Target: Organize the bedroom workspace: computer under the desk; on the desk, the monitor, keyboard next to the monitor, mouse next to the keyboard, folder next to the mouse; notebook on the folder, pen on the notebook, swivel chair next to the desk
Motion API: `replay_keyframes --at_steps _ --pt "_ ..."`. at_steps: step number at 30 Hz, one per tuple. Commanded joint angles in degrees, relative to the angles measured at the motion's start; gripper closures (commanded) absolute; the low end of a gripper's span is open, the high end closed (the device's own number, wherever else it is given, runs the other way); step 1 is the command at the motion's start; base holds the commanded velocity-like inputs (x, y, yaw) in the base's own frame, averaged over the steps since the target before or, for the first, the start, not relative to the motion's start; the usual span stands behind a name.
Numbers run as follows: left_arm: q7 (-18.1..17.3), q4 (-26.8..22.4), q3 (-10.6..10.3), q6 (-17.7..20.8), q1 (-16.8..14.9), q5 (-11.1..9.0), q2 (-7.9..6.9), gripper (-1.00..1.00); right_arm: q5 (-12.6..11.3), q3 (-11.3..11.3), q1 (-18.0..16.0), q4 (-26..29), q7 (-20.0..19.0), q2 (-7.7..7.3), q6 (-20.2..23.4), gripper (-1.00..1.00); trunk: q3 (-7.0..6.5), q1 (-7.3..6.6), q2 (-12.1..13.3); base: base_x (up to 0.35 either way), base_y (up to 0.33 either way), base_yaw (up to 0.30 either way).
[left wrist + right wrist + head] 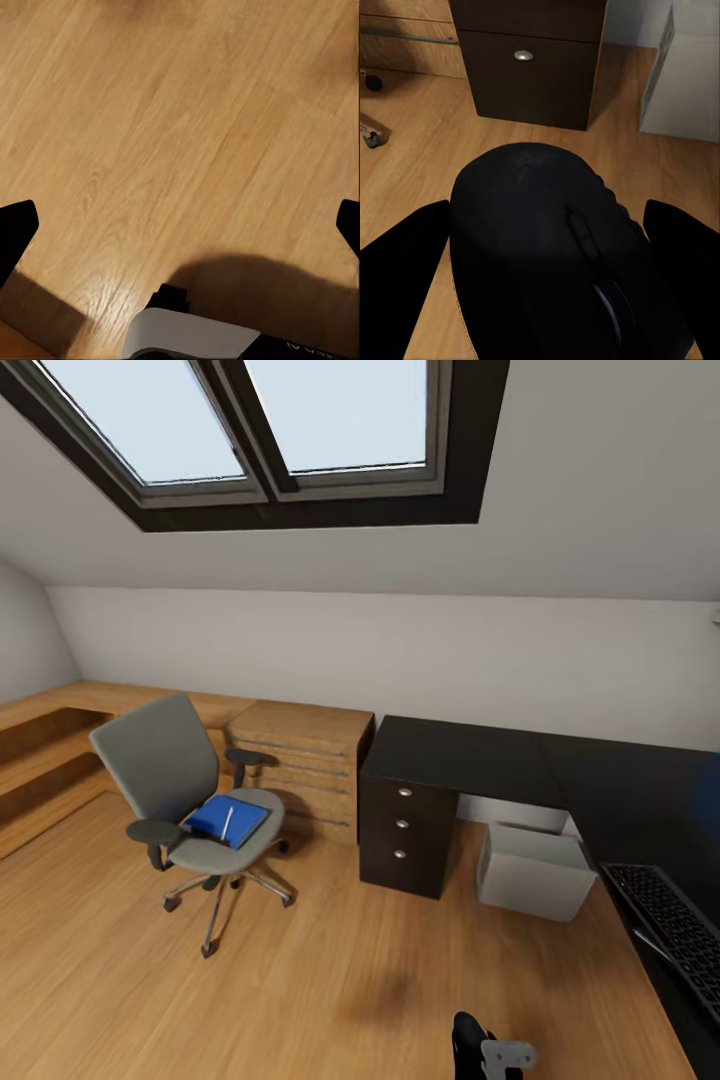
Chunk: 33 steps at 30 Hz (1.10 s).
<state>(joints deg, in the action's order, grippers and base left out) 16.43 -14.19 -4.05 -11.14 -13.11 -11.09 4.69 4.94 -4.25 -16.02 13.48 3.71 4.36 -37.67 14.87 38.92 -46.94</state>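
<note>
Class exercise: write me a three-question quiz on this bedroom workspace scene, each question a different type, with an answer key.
1. True or false: the folder lies on the desk.
2. What black thing sits between the right claw fingers?
3. The computer stands: A) on the swivel chair, B) under the desk, C) on the wooden cabinet.

Key: 1 false, it lies on the chair seat; 2 the mouse; 3 B.

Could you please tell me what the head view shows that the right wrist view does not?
The head view alone shows the swivel chair carrying the blue folder, the skylight, and the keyboard on the black desk. The right wrist view alone shows the black mouse between the right gripper fingers. Both show the desk drawers, the computer and wooden floor.
</note>
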Motion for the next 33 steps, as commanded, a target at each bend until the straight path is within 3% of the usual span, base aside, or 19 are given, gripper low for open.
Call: replay_keyframes --at_steps 1,12,16,18,20,22,24,26,29,30,31,32,33 --pt "0.27 0.04 -0.43 -0.95 -0.04 -0.58 0.02 -1.00 0.54 -0.41 -0.04 -0.04 0.16 0.04 -0.17 1.00 0.07 0.04 -0.05 0.321 0.000 0.000" --pt "0.27 0.04 -0.43 -1.94 -0.05 -0.53 0.14 -1.00 0.56 -0.41 -0.04 -0.04 0.16 0.09 -0.24 1.00 0.07 0.04 -0.05 0.321 0.000 0.000" --pt "0.13 -0.01 -0.45 -5.42 -0.02 -0.51 0.19 -1.00 0.54 -0.37 -0.05 0.30 0.16 0.13 -0.58 1.00 0.07 0.04 -0.05 0.321 0.000 0.000" --pt "0.13 -0.21 -0.66 -7.14 -0.03 -0.45 0.27 -1.00 0.44 -0.39 -0.06 1.09 0.25 0.17 -0.76 1.00 0.07 0.04 -0.05 0.321 0.000 0.000" --pt "0.23 -1.33 -1.94 -8.32 -0.03 0.32 0.76 -1.00 0.24 -0.46 -0.05 7.40 0.40 0.41 0.60 1.00 0.07 0.04 -0.05 0.321 0.000 0.000" --pt "0.38 -4.15 -2.72 -8.36 -0.01 0.70 1.45 -1.00 0.18 -0.55 0.01 14.11 0.47 1.27 4.52 1.00 0.07 0.04 -0.05 0.321 0.000 0.000" --pt "0.59 -8.38 -3.35 -7.67 -0.03 0.92 2.05 -1.00 0.24 -0.65 0.06 22.14 0.53 2.47 11.92 1.00 0.07 0.04 -0.05 0.321 0.000 0.000" --pt "1.47 -15.18 -3.76 -3.79 -0.05 1.03 2.46 -1.00 0.22 -0.69 0.09 33.58 0.54 3.39 25.76 1.00 0.07 0.04 -0.05 0.321 0.000 0.000" --pt "3.53 -30.29 -3.96 9.37 0.50 1.00 2.46 -1.00 0.06 -0.47 0.10 48.94 0.44 3.84 46.59 1.00 0.07 0.04 -0.05 0.321 0.000 0.000" --pt "3.91 -36.56 -3.99 14.51 1.62 1.00 2.41 -1.00 0.00 -0.40 0.11 52.75 0.44 3.96 51.61 1.00 0.07 0.04 -0.05 0.321 0.000 0.000" --pt "4.23 -45.96 -4.01 21.84 3.88 0.99 2.38 -1.00 -0.05 -0.22 0.07 57.13 0.43 4.14 56.97 1.00 0.07 0.04 -0.05 0.321 0.000 0.000" --pt "4.32 -51.75 -4.02 26.21 5.22 0.92 2.37 -1.00 -0.09 0.05 0.05 59.55 0.43 4.23 59.39 1.00 0.07 0.04 -0.05 0.321 0.000 0.000" --pt "4.36 -54.39 -4.02 28.17 5.74 0.86 2.36 -1.00 -0.11 0.20 0.04 60.71 0.43 4.27 60.34 1.00 0.07 0.04 -0.05 0.321 0.000 0.000"
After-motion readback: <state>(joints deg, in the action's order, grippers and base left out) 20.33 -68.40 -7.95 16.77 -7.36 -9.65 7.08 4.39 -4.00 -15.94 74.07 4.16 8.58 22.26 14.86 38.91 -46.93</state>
